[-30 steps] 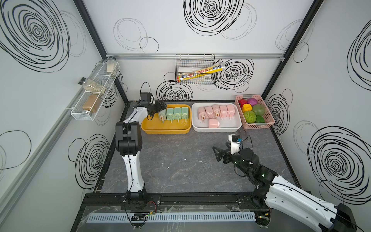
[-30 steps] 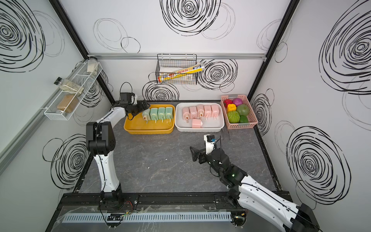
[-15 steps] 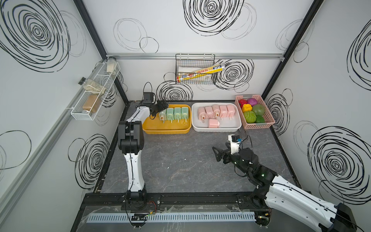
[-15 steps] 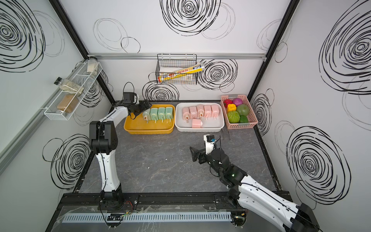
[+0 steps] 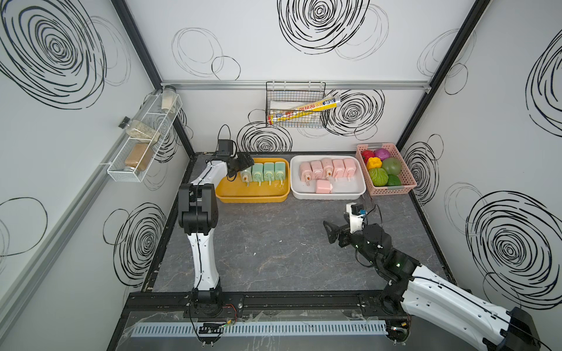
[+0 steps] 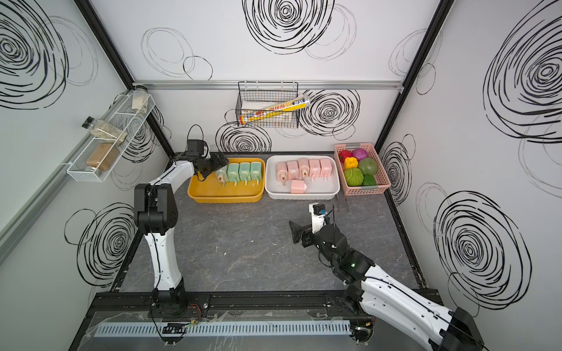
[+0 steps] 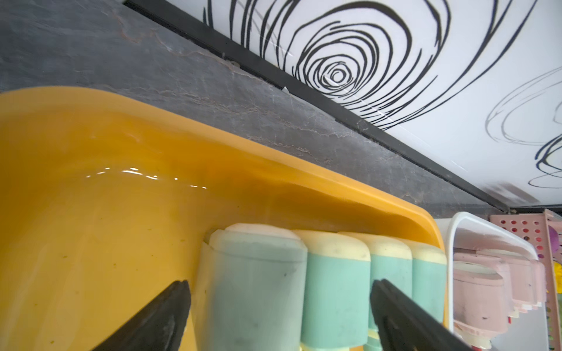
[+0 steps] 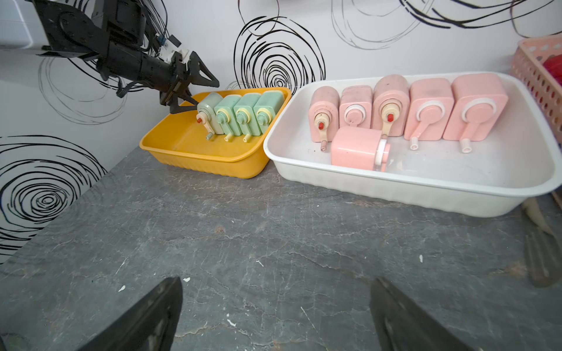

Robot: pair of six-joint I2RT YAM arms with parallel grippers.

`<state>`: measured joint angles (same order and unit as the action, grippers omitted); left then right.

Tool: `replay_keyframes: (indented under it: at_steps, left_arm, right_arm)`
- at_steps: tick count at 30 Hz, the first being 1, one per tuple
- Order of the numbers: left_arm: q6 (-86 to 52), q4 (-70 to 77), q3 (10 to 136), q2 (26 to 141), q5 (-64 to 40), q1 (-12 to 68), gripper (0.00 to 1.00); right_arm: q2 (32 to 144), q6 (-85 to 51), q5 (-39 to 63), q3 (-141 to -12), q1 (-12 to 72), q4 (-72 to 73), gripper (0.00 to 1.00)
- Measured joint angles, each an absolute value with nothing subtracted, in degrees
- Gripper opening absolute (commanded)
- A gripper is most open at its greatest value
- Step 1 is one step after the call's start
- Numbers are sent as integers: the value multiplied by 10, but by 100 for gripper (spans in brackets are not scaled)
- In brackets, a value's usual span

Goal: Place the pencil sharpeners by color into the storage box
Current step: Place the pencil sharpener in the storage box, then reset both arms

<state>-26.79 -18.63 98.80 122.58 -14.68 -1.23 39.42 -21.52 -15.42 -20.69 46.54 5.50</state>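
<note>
From my seat the sort looked all but done. The yellow tray (image 5: 252,199) sat at the table's (image 5: 273,243) back edge near the back-left corner and held the four green sharpeners (image 5: 263,171) upright in one tight row. The white tray (image 5: 327,196) just beside it held all six pink ones (image 5: 327,168), five in a row and one (image 5: 323,186) tipped on its side in front of them. The left gripper (image 5: 241,168) was at the left end of the green row with its fingers wide apart around the end sharpener (image 5: 246,174). I saw no clamp on it, though I could not tell whether a finger brushed it. The right gripper (image 5: 329,232) hung over bare table toward the right edge, fingers spread and empty. I judged the step in hand to be the release of the last green one. Next I would have to lift the left arm back and up, clear of the tray wall, without knocking the row. The fallen pink one could perhaps be stood up afterwards.
</note>
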Motion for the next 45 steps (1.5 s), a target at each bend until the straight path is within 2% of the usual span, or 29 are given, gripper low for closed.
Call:
replay_keyframes:
  at_steps: [11, 17, 25, 34, 39, 45]
  left_arm:
    - [-237, -84, 741, 900, -36, 2, 99]
    - [-230, 30, 552, 729, 11, 36, 99]
    - [-162, 137, 345, 598, 110, 90, 99]
    - [-117, 253, 188, 571, 129, 23, 99]
    - [-99, 359, 162, 657, 116, 3, 99]
    - [-83, 415, 186, 778, 91, -4, 99]
  right_arm:
    - [394, -198, -227, -207, 425, 79, 100]
    - [405, -179, -263, -207, 336, 133, 100]
    - [456, -168, -276, -207, 213, 185, 100]
    - [535, -203, -372, -190, 123, 263, 100]
    - [655, -206, -402, -171, 55, 322, 100]
    - [773, -155, -377, -171, 41, 382, 100]
